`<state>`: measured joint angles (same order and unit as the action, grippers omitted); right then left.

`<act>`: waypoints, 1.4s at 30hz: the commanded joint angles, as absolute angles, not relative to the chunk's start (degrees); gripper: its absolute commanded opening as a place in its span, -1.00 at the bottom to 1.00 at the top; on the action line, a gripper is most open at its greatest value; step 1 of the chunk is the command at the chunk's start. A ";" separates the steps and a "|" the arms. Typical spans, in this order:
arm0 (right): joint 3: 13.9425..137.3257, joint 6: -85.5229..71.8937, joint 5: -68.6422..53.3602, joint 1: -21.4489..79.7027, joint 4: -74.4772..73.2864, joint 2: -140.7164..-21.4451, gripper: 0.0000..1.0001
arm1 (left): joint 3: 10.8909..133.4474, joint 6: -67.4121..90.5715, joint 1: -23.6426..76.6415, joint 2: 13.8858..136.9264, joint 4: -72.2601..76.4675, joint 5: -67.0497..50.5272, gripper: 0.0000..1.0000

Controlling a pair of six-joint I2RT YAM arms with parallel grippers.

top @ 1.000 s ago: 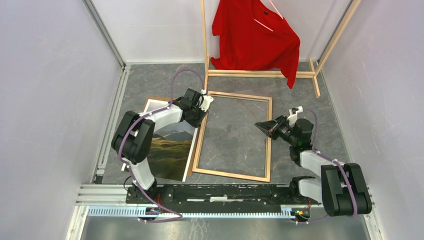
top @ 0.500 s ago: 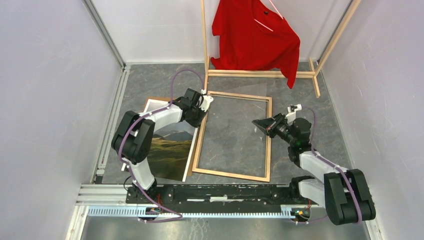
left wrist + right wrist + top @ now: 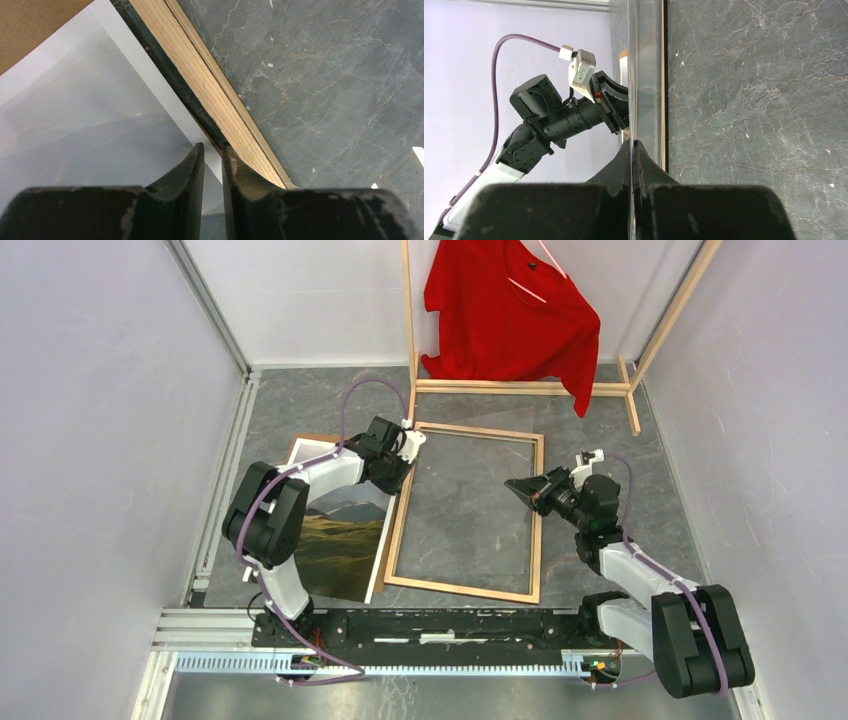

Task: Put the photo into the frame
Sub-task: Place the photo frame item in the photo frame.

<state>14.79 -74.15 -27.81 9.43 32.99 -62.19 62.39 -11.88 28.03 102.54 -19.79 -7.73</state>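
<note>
The frame (image 3: 460,588) lies light-wood side up in the middle of the grey table; its left rail (image 3: 210,75) crosses the left wrist view. The photo (image 3: 335,545) lies picture up beside that rail, partly under my left arm, its white border (image 3: 165,95) against the rail's dark edge. My left gripper (image 3: 398,472) hangs over the rail's outer edge, its jaws (image 3: 213,150) a narrow gap apart with only the photo showing between them. My right gripper (image 3: 515,487) is shut on the edge of a clear pane (image 3: 646,75), held tilted above the frame's right side.
A brown backing board (image 3: 30,25) lies under the photo's far end. A wooden clothes rack (image 3: 520,388) with a red shirt (image 3: 510,310) stands at the back. Walls close in on both sides, and a metal rail runs along the near edge.
My right gripper has shifted a little upward with the clear pane. The left gripper's jaws have narrowed slightly; that arm has stayed in place.
</note>
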 commanded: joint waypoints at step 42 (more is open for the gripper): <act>17.65 -67.81 -21.85 14.36 26.26 -61.82 -1.00 | 60.64 -14.59 28.90 100.55 -21.88 -12.45 -0.57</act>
<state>17.69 -72.29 -20.53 15.29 28.97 -60.69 61.52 -11.92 28.03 101.65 -20.71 -9.10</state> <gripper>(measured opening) 0.009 0.221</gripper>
